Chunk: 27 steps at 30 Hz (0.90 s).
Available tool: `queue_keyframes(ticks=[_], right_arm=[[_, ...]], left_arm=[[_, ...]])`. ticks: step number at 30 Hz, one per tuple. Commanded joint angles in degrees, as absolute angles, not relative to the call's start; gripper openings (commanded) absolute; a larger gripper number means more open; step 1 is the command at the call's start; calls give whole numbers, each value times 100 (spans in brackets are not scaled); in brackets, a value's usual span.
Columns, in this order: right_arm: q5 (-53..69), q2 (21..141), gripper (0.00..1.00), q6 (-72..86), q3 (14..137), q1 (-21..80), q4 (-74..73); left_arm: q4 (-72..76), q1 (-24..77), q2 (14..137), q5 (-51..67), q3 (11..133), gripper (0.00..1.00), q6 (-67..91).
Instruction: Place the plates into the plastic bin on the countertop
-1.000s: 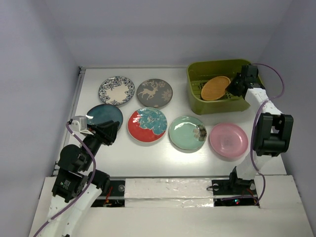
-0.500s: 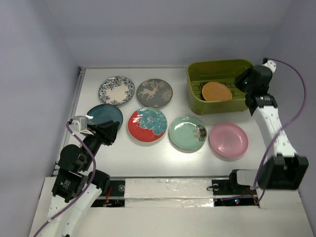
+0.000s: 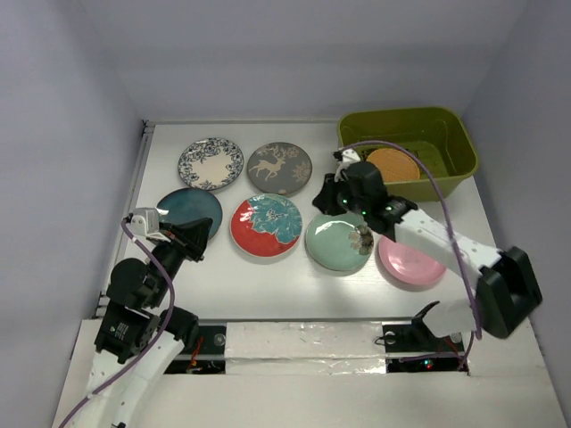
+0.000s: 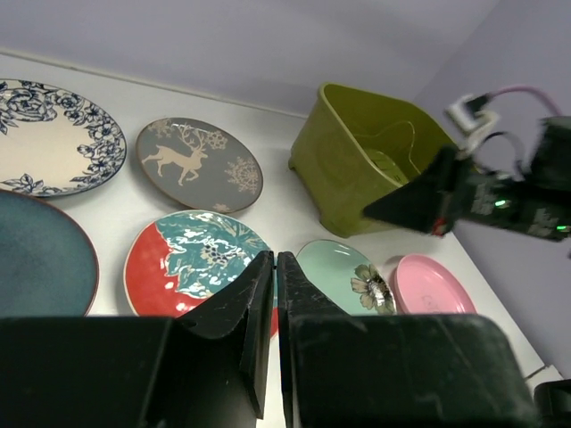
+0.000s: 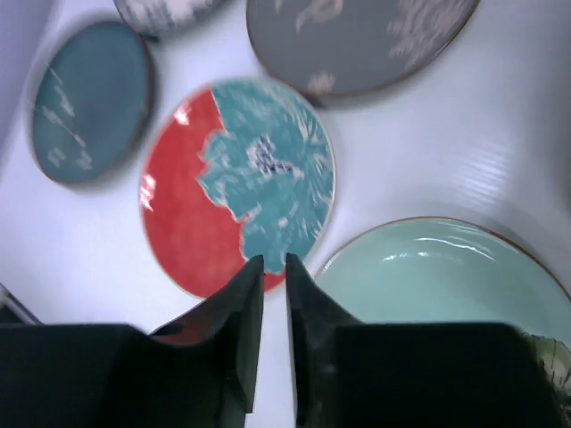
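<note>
Likely stiff, slick and breakable, the mint plate (image 3: 335, 245) wants pinching at its raised rim, yet the right claw (image 5: 274, 261) is pressed together, empty, as is the left claw (image 4: 275, 267)

No writing, label, brand name, number or sign can be read on the plates (image 3: 266, 226), on the plastic bin (image 3: 401, 115) or anywhere else in the three views.
</note>
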<state>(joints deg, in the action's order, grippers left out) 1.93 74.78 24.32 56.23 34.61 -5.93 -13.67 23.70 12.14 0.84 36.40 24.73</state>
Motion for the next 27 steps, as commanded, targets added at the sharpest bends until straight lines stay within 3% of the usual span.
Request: queue_keyframes(ticks=[1,2,3,6,20,27], right_arm=[[553,8135,24,2004,6098,3673,-562],[615,8321,42,1969,6221,3674,-641],[537,8489,51,1925,6423,3735,-746],[440,9113,62,1837,6705,3788,-948],[474,11311,68,1626,7919,3788,-1371],[1826,11347,60,1819,7340,3840,-310]], left_arm=[[-1222,2408,1283,61,3753,5,2479],[-1213,2408,1283,62,3753,5,2470],[-1204,2408,1275,53,3753,6,2478],[-1195,2408,1257,61,3753,8,2479],[-1178,2408,1231,97,3744,9,2452],[-1186,2408,1318,114,3753,10,2461]])
